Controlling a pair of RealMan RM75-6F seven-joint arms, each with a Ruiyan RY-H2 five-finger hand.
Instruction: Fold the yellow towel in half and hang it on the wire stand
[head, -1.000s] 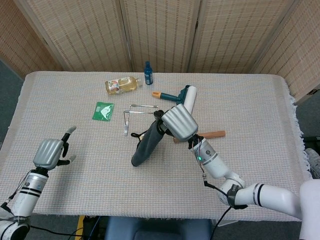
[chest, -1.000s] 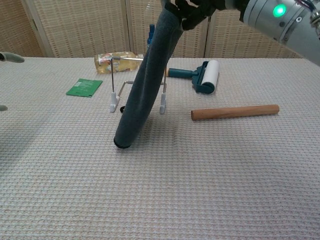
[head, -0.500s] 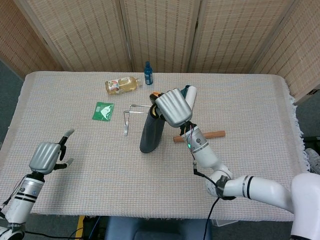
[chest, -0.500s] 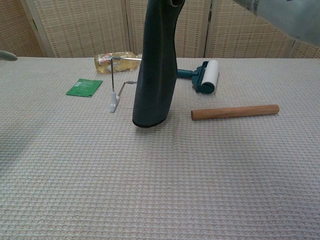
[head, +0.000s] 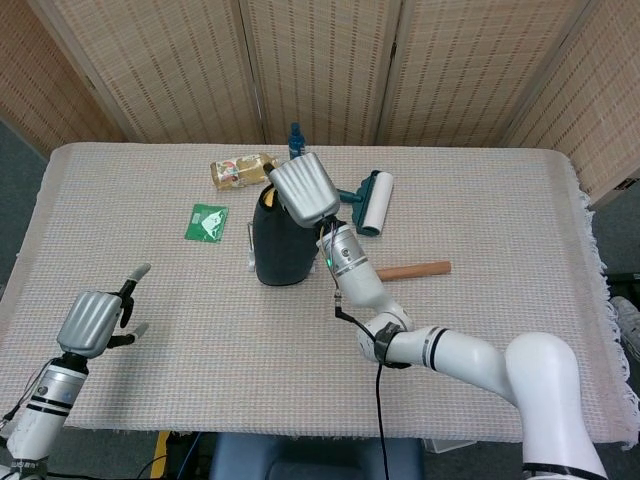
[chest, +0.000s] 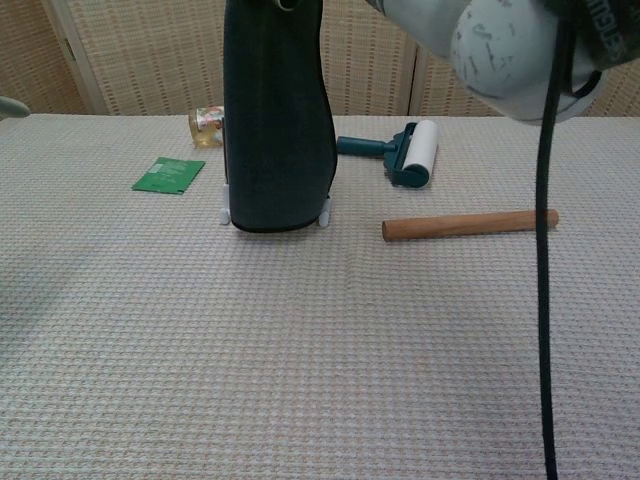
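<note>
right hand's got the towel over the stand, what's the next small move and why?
Probably lower the right hand a little and let go. The dark towel it holds by the top edge hangs right in front of the wire stand, whose white feet show at its hem. Whether it already drapes over the top bar cannot be told.

Right robot hand (head: 305, 190): grey metallic back plate, boxy and faintly ribbed. Wrist silver-white with a small green light, then white arm shells split by black-and-silver joint bands. Thin black cable runs along the forearm and hangs down.

Left robot hand (head: 90, 320): same grey plate, dark fingers with pale grey tips, white-and-black banded wrist.
</note>
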